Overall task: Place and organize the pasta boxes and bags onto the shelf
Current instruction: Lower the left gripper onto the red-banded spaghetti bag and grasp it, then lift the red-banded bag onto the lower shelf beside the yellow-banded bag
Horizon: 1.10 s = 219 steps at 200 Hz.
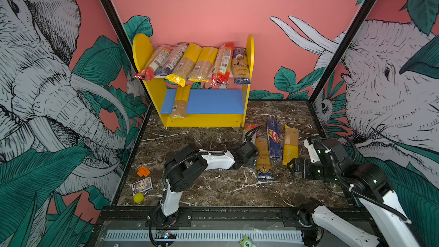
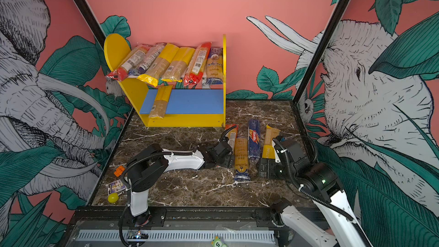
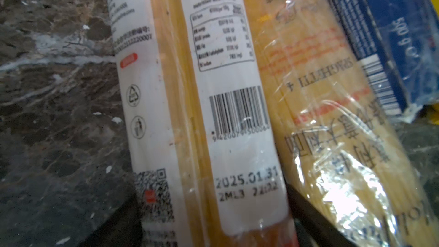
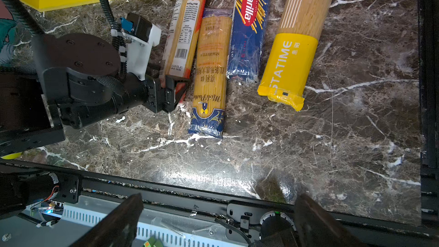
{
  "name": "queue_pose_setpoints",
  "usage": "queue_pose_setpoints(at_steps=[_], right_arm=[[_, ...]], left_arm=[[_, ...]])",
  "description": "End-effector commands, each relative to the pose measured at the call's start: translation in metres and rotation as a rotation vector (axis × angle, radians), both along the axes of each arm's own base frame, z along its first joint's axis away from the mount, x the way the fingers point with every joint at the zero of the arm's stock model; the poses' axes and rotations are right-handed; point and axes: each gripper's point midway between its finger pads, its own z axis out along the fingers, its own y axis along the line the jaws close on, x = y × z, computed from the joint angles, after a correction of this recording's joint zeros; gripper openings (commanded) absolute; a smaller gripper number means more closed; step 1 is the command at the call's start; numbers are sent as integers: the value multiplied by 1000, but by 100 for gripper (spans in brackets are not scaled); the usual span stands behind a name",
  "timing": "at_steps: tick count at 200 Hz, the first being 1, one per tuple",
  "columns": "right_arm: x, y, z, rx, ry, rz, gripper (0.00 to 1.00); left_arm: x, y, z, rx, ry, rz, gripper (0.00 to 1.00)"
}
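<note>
Fingers [image 3: 313,212] of left gripper [image 4: 169,89] straddle near end of red-ended pack [image 4: 184,27], can't tell if pinched; pack runs 12-to-6, shelf [image 1: 204,121] at 10. Right gripper [image 1: 291,166] wide open.

Glossy, crinkled clear film around the red-ended bag [image 3: 213,43], with a matt white paper-like label. Same shiny film on the blue-ended bag [image 4: 210,72]. Looks like polished dark marble on the table [image 4: 332,139]. Smooth painted boards, slightly matt, on the shelf [image 1: 204,119]. Matt black plastic on the left gripper [image 4: 175,89].
</note>
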Motion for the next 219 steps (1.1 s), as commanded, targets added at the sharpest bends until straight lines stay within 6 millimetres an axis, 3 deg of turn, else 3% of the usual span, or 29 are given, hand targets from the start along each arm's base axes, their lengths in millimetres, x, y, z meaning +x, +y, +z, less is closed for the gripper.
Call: queue_pose_setpoints(at_steps=[1, 36, 40, 43, 46, 95, 130, 172, 178, 219], right_arm=[[3, -1, 4, -21, -8, 6, 99], [11, 7, 4, -5, -9, 20, 99], [12, 9, 4, -1, -8, 23, 99], [13, 10, 4, 1, -8, 24, 99], [14, 11, 4, 3, -8, 27, 99], [34, 34, 4, 39, -7, 70, 99], [52, 53, 6, 70, -9, 102, 99], [72, 72, 6, 90, -2, 138, 99], [77, 76, 16, 104, -26, 145, 99], [96, 95, 21, 119, -27, 186, 99]], left_arm=[[-13, 10, -17, 56, 63, -3, 57], [-22, 15, -14, 54, 68, -60, 29], [-23, 17, -13, 56, 66, -63, 20], [-24, 18, -12, 57, 65, -64, 4], [-24, 19, -11, 58, 64, -63, 0], [-27, 44, 13, 45, -2, -39, 0], [-29, 66, 49, 2, -92, -17, 0], [-32, 111, 94, 20, -214, 42, 0], [-32, 119, 102, 28, -235, 53, 0], [-21, 171, 153, 56, -353, 147, 0]])
